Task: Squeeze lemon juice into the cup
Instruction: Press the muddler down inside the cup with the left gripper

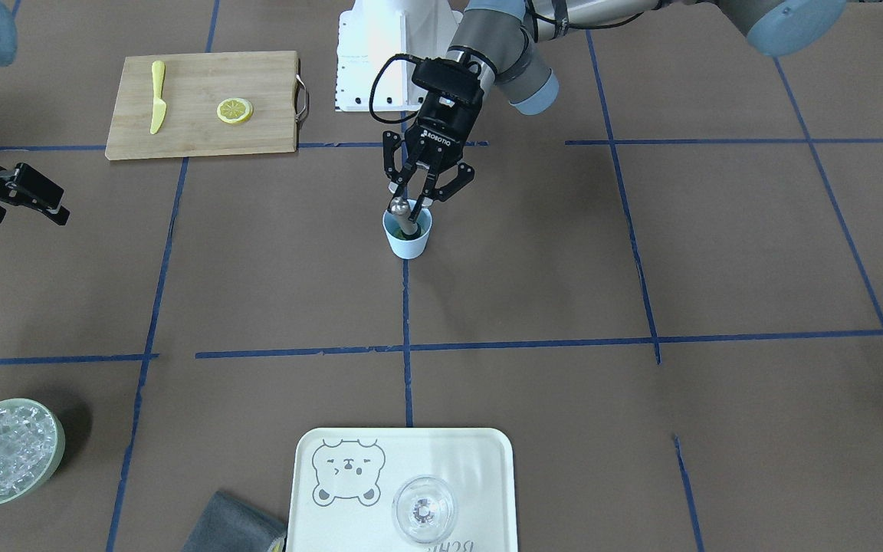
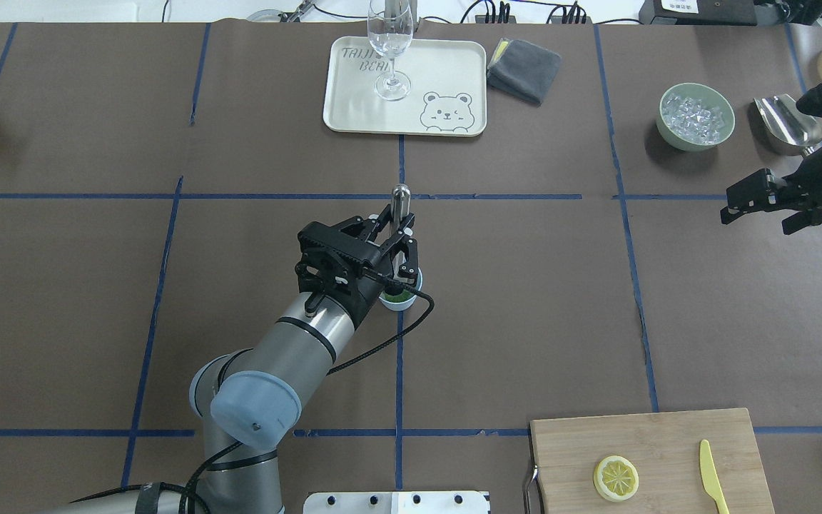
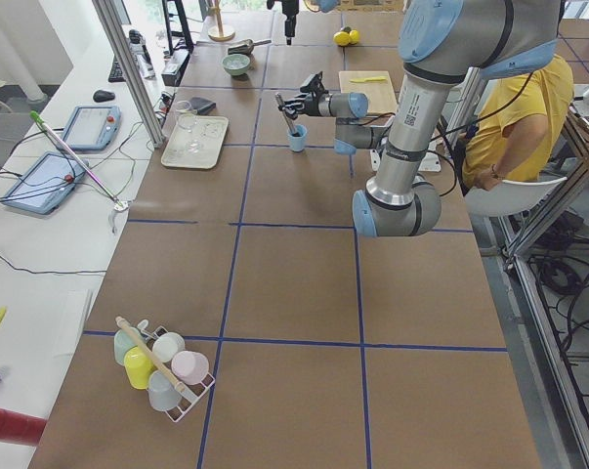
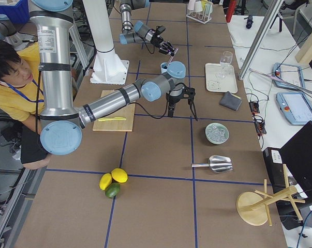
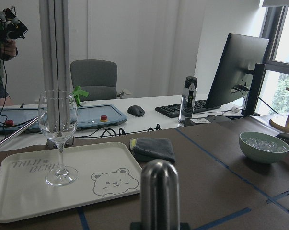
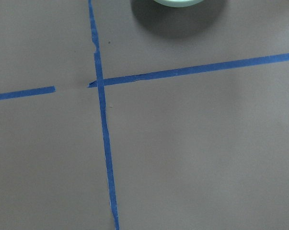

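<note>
The light-blue cup (image 1: pixel 407 236) stands mid-table with something green inside; the overhead view shows it (image 2: pixel 402 301) half hidden under the left wrist. My left gripper (image 1: pixel 415 201) is just above it, shut on a metal rod (image 1: pixel 403 212) whose lower end is in the cup. The rod's rounded top shows in the left wrist view (image 5: pixel 159 191). One lemon slice (image 1: pixel 234 110) lies flat on the wooden cutting board (image 1: pixel 196 130), apart from both grippers. My right gripper (image 2: pixel 760 214) is open and empty, hovering near the ice bowl.
A yellow plastic knife (image 1: pixel 157 96) lies on the board. A white tray (image 1: pixel 472 460) holds a clear stemmed glass (image 1: pixel 424 510). A pale green bowl of ice (image 1: pixel 4 451), a metal scoop (image 2: pixel 785 125) and a grey cloth (image 2: pixel 524 68) sit along the far side.
</note>
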Robot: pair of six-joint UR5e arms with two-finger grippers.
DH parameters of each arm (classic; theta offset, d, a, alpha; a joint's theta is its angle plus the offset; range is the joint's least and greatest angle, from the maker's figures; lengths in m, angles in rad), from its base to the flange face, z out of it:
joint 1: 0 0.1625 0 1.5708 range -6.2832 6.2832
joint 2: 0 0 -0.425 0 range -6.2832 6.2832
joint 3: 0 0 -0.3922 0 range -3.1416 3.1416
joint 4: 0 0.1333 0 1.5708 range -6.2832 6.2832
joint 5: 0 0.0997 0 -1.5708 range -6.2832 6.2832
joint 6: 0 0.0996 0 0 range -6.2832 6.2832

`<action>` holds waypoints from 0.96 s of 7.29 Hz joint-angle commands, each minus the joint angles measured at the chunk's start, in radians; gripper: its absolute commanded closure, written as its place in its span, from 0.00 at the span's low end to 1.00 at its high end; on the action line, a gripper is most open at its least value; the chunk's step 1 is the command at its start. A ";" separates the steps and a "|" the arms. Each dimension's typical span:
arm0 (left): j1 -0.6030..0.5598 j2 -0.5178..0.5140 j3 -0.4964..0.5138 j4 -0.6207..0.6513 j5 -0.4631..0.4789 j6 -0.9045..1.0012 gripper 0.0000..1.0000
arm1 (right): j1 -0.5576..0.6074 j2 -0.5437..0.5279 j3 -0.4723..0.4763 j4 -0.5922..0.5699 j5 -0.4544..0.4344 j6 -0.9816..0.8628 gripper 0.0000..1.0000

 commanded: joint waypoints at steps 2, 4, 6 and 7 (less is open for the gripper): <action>0.000 0.000 0.011 -0.003 0.000 0.000 1.00 | 0.002 0.001 0.000 0.000 0.000 0.000 0.00; 0.000 0.002 0.012 -0.003 -0.003 0.000 1.00 | 0.002 0.001 0.000 0.000 0.002 0.000 0.00; 0.000 0.002 0.025 -0.003 -0.005 0.002 1.00 | 0.002 0.003 0.000 0.000 0.002 0.000 0.00; 0.000 -0.001 0.019 -0.003 -0.006 0.002 1.00 | 0.002 0.003 0.000 0.000 0.002 0.000 0.00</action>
